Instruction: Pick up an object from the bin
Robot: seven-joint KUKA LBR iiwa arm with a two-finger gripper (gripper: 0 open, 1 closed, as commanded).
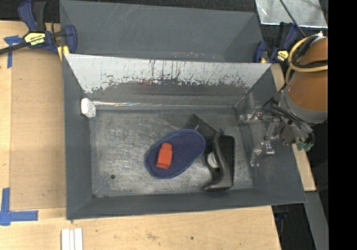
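Note:
My gripper (252,135) hangs over the bin's right side, its two metal fingers spread apart and open with nothing between them. Just left of it lies a black angular tool-like thing (223,160) with a pale round patch on its left side. Against that thing's left rests a blue oval pad (184,149) in the middle of the bin floor. A small orange block (164,155) lies on the pad's left half.
A small white lump (88,107) sits in the bin's far left corner. The bin's sloping walls rise on all sides, and the arm with its orange cover comes in over the right rim.

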